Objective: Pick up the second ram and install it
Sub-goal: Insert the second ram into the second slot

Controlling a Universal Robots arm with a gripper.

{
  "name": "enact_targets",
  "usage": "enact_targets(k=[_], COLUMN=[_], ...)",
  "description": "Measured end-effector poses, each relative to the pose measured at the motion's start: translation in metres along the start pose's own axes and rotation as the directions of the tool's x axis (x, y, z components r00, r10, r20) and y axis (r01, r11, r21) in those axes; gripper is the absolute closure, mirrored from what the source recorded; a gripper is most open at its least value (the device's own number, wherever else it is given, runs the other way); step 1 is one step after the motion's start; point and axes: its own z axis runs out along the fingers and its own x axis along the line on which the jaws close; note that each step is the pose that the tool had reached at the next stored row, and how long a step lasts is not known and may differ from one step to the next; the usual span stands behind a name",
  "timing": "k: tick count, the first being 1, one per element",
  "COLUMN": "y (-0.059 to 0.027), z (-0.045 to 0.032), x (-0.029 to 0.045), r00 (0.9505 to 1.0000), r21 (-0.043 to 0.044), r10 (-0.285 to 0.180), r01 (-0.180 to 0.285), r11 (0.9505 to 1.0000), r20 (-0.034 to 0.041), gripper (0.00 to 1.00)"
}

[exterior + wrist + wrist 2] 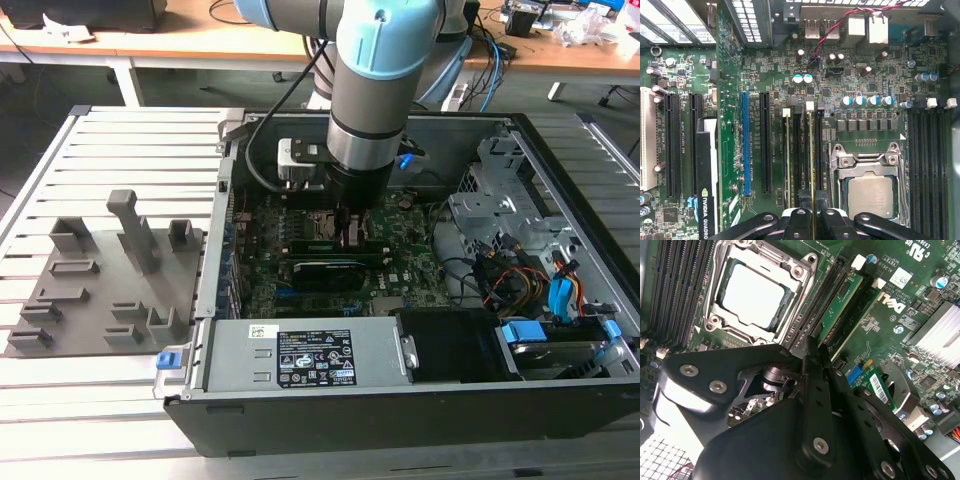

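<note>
The second ram (812,160) is a thin green stick seen edge-on, standing upright in a slot beside the square CPU socket (870,192). My gripper (813,217) is shut on it, one black finger on each face. In the second wrist view the same stick (840,305) runs from its white latch towards the gripper (812,352). A second green stick (787,160) stands in a slot further from the socket. In the exterior view the gripper (352,238) reaches straight down onto the motherboard inside the open computer case (560,180).
A long black card (705,185) lies across the board, close to the gripper (325,270). A grey power supply (300,355) borders the board at the front, with a drive cage and cables (500,200) towards the exterior view's right. A grey fixture (100,280) with upright blocks sits outside the case.
</note>
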Motion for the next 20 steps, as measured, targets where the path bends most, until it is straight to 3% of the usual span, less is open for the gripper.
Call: enact_targets(k=[20], y=[-0.0013], z=[0.0027], x=[-0.0005], r00=[1.0000], r21=[0.0003], r10=[0.007], r01=[-0.007], r11=[1.0000], r20=[0.0028], gripper=[0.86])
